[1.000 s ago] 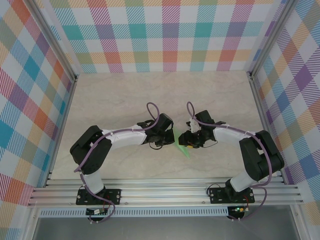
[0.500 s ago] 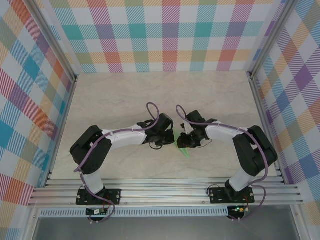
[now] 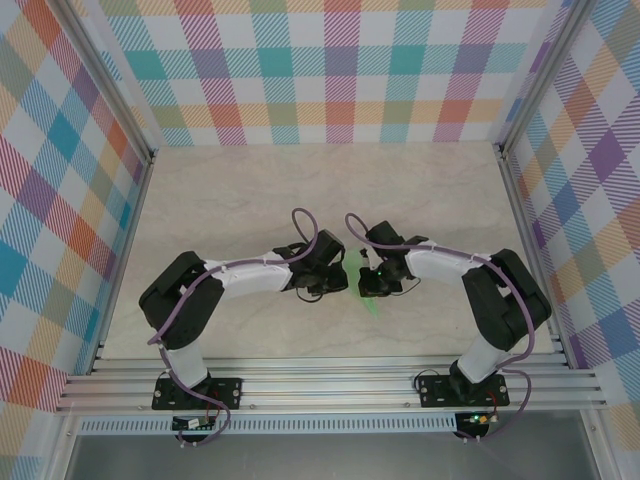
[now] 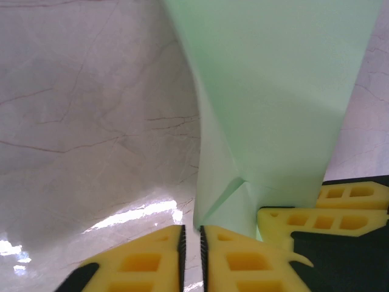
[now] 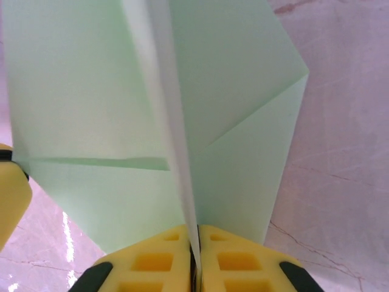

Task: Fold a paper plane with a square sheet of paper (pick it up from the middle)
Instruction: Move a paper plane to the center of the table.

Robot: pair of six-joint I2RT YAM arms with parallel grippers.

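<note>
1 firm hold: right gripper (image 5: 196, 230) jaws pinch the centre keel of the pale mint-green folded paper plane (image 5: 91, 97), likely steadying it. The left gripper (image 4: 192, 230) jaws stand nearly together; I cannot tell whether they grip.

Arms bent inward; left claw (image 3: 343, 280) faces the clamped right claw (image 3: 366, 284).

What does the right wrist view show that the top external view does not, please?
Right wrist: the pale mint-green folded paper sheet close up, its raised centre fold pinched in the shut right gripper. Top external: the left arm and right arm meeting mid-table, the left gripper close by the sheet. Both: the green sheet over the pale marbled table.
</note>
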